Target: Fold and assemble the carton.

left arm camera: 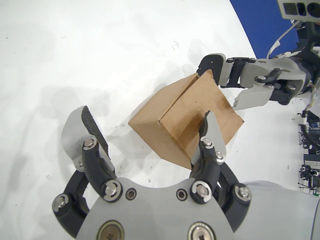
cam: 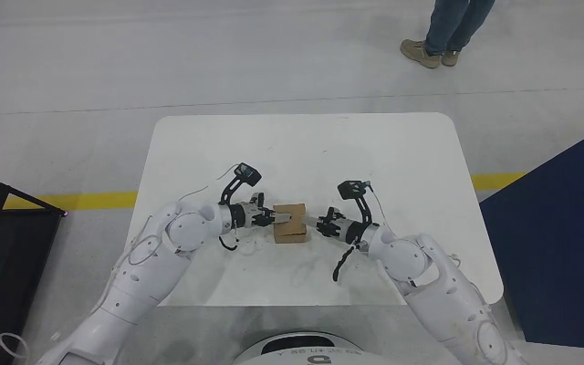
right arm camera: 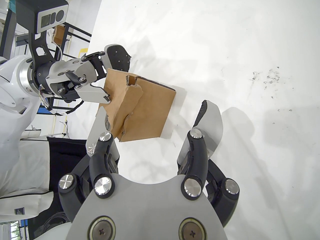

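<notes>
The small brown carton (cam: 290, 223) sits near the middle of the white table (cam: 401, 155), folded into a box shape but with a crumpled, torn flap at the end facing the right hand (right arm camera: 153, 121). It looks light, thin-walled and easily dented, so it is probably best held by its flat opposite faces near the folds, not by the loose flap. The left hand (left arm camera: 147, 122) is spread wide, one finger resting on the carton's upper face and the other clear of it; the right hand is likewise spread wide at the opposite end, one finger against the ragged flap.
</notes>
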### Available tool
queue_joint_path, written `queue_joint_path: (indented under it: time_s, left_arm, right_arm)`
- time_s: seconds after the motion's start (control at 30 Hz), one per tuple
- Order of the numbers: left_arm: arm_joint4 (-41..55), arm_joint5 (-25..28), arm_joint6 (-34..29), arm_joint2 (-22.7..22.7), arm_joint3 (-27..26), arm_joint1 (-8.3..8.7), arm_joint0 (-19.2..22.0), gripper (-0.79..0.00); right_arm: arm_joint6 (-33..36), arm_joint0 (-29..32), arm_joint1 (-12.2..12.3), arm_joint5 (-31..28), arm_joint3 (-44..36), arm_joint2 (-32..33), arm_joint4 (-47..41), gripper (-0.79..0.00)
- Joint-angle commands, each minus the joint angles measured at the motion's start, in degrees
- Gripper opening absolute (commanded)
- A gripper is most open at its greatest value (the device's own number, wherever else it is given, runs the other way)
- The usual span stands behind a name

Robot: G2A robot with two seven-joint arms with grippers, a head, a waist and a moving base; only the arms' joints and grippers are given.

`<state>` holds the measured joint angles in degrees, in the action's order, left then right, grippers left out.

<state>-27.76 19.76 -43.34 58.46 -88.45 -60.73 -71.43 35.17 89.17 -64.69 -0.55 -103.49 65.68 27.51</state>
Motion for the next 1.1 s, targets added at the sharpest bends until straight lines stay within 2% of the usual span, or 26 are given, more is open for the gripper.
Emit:
queue_joint_path:
  time_s: [0.0, 0.4, 0.47, 0.6, 0.67, 0.77, 0.93, 1.07]
  left_arm:
    - [0.08, -0.11, 0.12, 0.23, -0.24, 0.05, -0.14, 0.000]
    - [-1.14, -0.52, -0.41, 2.96, -3.35, 0.81, -1.35, 0.000]
    - [-1.18, -0.39, -0.83, 4.50, -4.84, 1.18, -1.93, 0.000]
    - [-1.34, -1.28, -0.86, 8.98, -6.71, 2.10, -3.84, 0.000]
    - [-1.83, -2.30, -0.46, 11.46, -6.99, 2.57, -5.08, 0.000]
    - [-2.01, -2.90, -0.38, 14.53, -8.07, 3.17, -7.34, 0.000]
    - [-1.92, -3.10, -1.08, 18.02, -10.43, 3.91, -11.19, 0.000]
    - [-1.99, -3.30, -1.20, 19.25, -11.94, 4.21, -13.30, 0.000]
  right_arm:
    - [-0.48, 0.21, 0.01, -0.31, -0.21, 0.31, -0.81, -0.151]
    - [-3.72, 1.89, 0.22, 5.51, -1.07, 2.95, 0.05, -0.166]
    - [-3.04, 2.43, 0.39, 4.88, -1.87, 3.17, 0.95, -0.169]
    - [0.84, 3.77, 0.81, 0.37, -3.08, 5.07, -3.82, -0.206]
    - [0.02, 4.29, 1.16, 1.00, -3.16, 5.90, 1.20, -0.222]
    - [-0.73, 5.17, 1.62, 2.69, -3.52, 4.47, 14.32, -0.203]
    - [1.35, 5.70, 1.73, 0.65, -4.22, 0.51, 22.27, -0.234]
    - [0.50, 4.92, 1.27, 1.37, -4.71, -2.17, 22.99, -0.252]
